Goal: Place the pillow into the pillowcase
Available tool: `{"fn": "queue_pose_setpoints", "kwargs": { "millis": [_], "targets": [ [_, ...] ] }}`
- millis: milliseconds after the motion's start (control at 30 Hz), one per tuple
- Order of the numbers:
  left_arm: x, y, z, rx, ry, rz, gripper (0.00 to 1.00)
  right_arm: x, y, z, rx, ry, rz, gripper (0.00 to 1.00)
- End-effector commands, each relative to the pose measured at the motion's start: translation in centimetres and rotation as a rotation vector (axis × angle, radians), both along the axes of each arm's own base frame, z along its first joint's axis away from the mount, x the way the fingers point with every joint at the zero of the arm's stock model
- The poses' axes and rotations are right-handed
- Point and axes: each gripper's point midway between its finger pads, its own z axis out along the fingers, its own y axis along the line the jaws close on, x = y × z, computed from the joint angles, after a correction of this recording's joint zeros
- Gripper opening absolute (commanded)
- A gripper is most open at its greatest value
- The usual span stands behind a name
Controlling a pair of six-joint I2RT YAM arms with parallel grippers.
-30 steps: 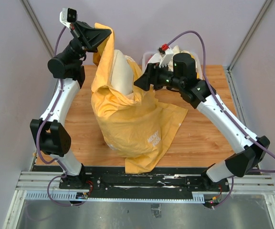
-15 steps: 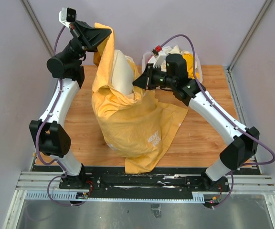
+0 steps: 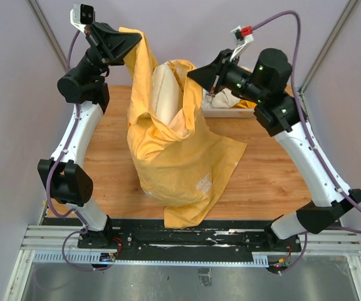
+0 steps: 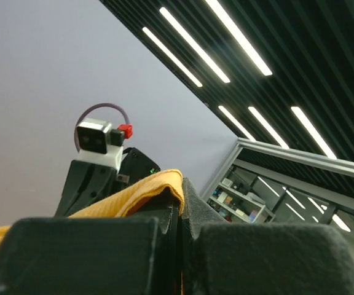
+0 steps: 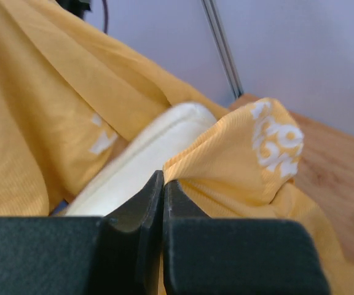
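Left fingers (image 3: 136,40) are up high at the pillowcase's (image 3: 179,160) top left corner, pressed fully together with a fold of the orange-yellow cloth pinched between them. The left wrist view confirms it: the two black fingers (image 4: 192,203) meet with no gap, and the yellow hem (image 4: 155,184) peeks out over their tips.

Over on the other side, the right fingers (image 3: 192,74) sit at the right lip of the pillowcase's mouth, also clamped flat on the fabric. In the right wrist view the fingers (image 5: 154,193) bite a bunched fold of the pillowcase (image 5: 238,160), white print showing on it.

Between the two grips the mouth hangs open, and the pillow (image 3: 163,88) stands on end inside the pillowcase, its cream top showing in the opening. From the right wrist the pillow (image 5: 155,144) lies just beyond the fingertips, inside the cloth and untouched by them.

The pillowcase's lower part slumps on the wooden table (image 3: 265,179).

Count: one pillow, one pillowcase, two pairs of fingers, both gripping the pillowcase. A white tray (image 3: 221,113) sits just beside the pillowcase, on its right.
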Motion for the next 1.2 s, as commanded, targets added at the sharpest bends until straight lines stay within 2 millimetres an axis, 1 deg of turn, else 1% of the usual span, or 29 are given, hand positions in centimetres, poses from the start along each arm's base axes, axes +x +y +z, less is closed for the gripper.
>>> {"fn": "queue_pose_setpoints", "kwargs": {
  "millis": [0, 67, 133, 233, 300, 433, 533, 567, 633, 700, 767, 867, 933, 1000, 1033, 1100, 1167],
  "targets": [
    [-2.3, 1.1, 2.6, -0.083, -0.099, -0.022, 0.0, -2.6, -2.3, 8.8, 0.104, -0.255, -0.003, 0.01],
    [-1.9, 1.4, 3.0, -0.11, -0.097, -0.038, 0.0, -3.5, -2.7, 11.3, 0.147, -0.324, 0.007, 0.01],
    [-1.9, 1.9, 3.6, -0.146, -0.113, -0.057, 0.0, -4.2, -3.1, 13.5, 0.177, -0.382, 0.01, 0.01],
    [-2.5, 2.4, 5.1, -0.183, -0.154, -0.081, 0.0, -5.1, -4.1, 16.6, 0.214, -0.457, 0.0, 0.01],
    [-3.0, 2.6, 6.2, -0.198, -0.181, -0.083, 0.0, -5.5, -5.1, 18.2, 0.241, -0.501, -0.038, 0.01],
    [-4.8, 3.6, 8.9, -0.256, -0.255, -0.099, 0.0, -4.8, -7.7, 20.3, 0.287, -0.545, -0.174, 0.01],
    [-5.8, 4.0, 10.3, -0.273, -0.286, -0.116, 0.0, -3.8, -9.5, 21.1, 0.303, -0.542, -0.243, 0.01],
    [-5.9, 4.0, 10.5, -0.269, -0.289, -0.116, 0.0, -3.5, -10.1, 21.2, 0.311, -0.537, -0.275, 0.01],
    [-6.3, 4.2, 10.7, -0.269, -0.297, -0.114, 0.0, -2.4, -11.1, 20.7, 0.312, -0.515, -0.337, 0.01],
    [-6.9, 4.6, 10.7, -0.273, -0.309, -0.108, 0.0, -1.1, -11.4, 20.1, 0.313, -0.481, -0.352, 0.01],
    [-8.0, 4.6, 11.0, -0.265, -0.341, -0.093, 0.0, 0.1, -10.7, 19.2, 0.314, -0.44, -0.323, 0.01],
    [-10.2, 4.0, 12.1, -0.222, -0.407, -0.027, 0.0, 2.2, -9.0, 17.6, 0.289, -0.361, -0.267, 0.01],
    [-9.9, 3.4, 12.7, -0.173, -0.383, 0.032, 0.0, 3.5, -7.9, 16.6, 0.276, -0.305, -0.22, 0.01],
    [-10.3, 3.1, 12.8, -0.151, -0.394, 0.058, 0.0, 4.8, -7.2, 15.3, 0.272, -0.247, -0.194, 0.01],
    [-10.3, 3.1, 12.5, -0.147, -0.396, 0.054, 0.0, 5.3, -7.0, 14.7, 0.269, -0.224, -0.187, 0.01],
    [-9.5, 3.1, 11.6, -0.151, -0.37, 0.03, 0.0, 6.2, -6.8, 13.1, 0.255, -0.184, -0.189, 0.01],
    [-8.7, 3.0, 10.7, -0.151, -0.339, 0.013, 0.0, 6.5, -6.7, 12.0, 0.244, -0.166, -0.194, 0.01]
  ]
}}
